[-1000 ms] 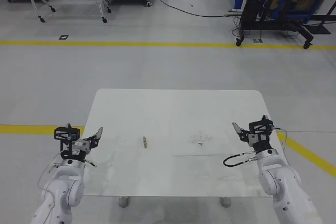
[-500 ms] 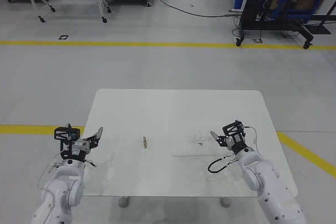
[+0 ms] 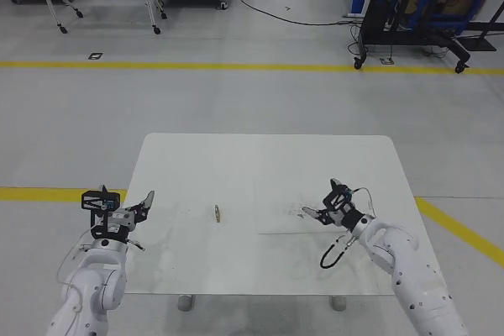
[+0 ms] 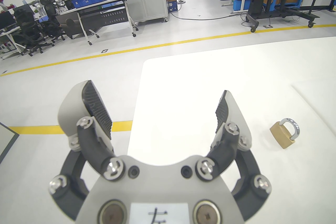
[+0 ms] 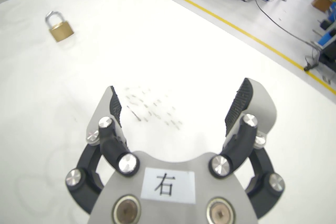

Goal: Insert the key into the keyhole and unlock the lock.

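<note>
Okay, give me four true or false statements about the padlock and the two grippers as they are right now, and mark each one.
1. The left gripper and the right gripper are both open and empty. True.
2. The padlock lies on the table between the two grippers. True.
3. The left gripper is shut on the padlock. False: it is by the table's left edge, apart from the padlock.
4. A key sticks out of the padlock. False: nothing sticks out of its brass body.
</note>
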